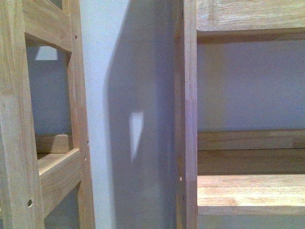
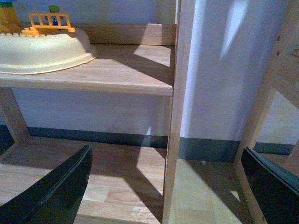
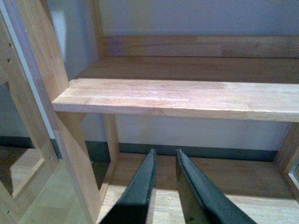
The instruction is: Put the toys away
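Note:
The orange-yellow plush animal is out of view in every frame. My left gripper (image 2: 169, 156) is open and empty, its two dark fingers (image 2: 56, 186) spread wide on either side of a wooden shelf upright (image 2: 177, 102), low above the bottom board. My right gripper (image 3: 165, 156) is slightly open and empty, a narrow gap between its fingers (image 3: 140, 186), low in front of a bare wooden shelf board (image 3: 177, 98). Neither arm shows in the front view.
A cream plastic toy (image 2: 42, 49) with an orange toy fence piece (image 2: 49, 22) on top stands on a shelf board (image 2: 117, 74). The front view shows two wooden shelving units, their posts (image 1: 190, 114) close by, and a pale wall (image 1: 128, 95) between them.

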Tool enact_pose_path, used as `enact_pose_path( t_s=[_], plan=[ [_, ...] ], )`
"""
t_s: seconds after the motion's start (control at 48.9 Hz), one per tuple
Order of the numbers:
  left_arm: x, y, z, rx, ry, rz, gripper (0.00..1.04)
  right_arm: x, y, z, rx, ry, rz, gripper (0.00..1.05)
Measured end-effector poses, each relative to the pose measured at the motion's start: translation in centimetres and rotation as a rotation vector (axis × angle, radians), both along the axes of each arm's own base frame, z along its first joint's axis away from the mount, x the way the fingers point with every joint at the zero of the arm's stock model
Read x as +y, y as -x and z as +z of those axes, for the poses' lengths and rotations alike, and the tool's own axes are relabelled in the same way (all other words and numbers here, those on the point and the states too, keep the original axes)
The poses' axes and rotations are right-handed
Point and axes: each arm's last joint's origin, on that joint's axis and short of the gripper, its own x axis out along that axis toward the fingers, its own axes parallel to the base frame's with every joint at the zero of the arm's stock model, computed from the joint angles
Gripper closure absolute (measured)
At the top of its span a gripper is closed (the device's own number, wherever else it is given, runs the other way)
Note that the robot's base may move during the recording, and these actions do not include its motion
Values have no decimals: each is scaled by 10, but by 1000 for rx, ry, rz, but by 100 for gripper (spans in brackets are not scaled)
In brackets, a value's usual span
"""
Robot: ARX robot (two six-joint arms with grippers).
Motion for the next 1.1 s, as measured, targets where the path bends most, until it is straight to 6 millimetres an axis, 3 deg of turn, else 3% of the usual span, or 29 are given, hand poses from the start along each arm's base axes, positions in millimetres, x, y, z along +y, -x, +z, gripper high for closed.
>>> enact_pose_path(
  t_s=[0.041, 0.614, 0.839, 1.105],
  plan=[
    [0, 0, 0, 0, 0, 0, 6, 0, 0, -3, 0, 4, -1, 102],
    [0, 0, 0, 0, 0, 0, 6, 0, 1, -26, -5, 4, 0, 101],
    [0, 0, 0, 0, 0, 0, 6, 0, 1, -26, -13, 4, 0, 101],
    [0, 0, 0, 0, 0, 0, 6, 0, 1, -26, -13, 6, 0, 59]
  ],
)
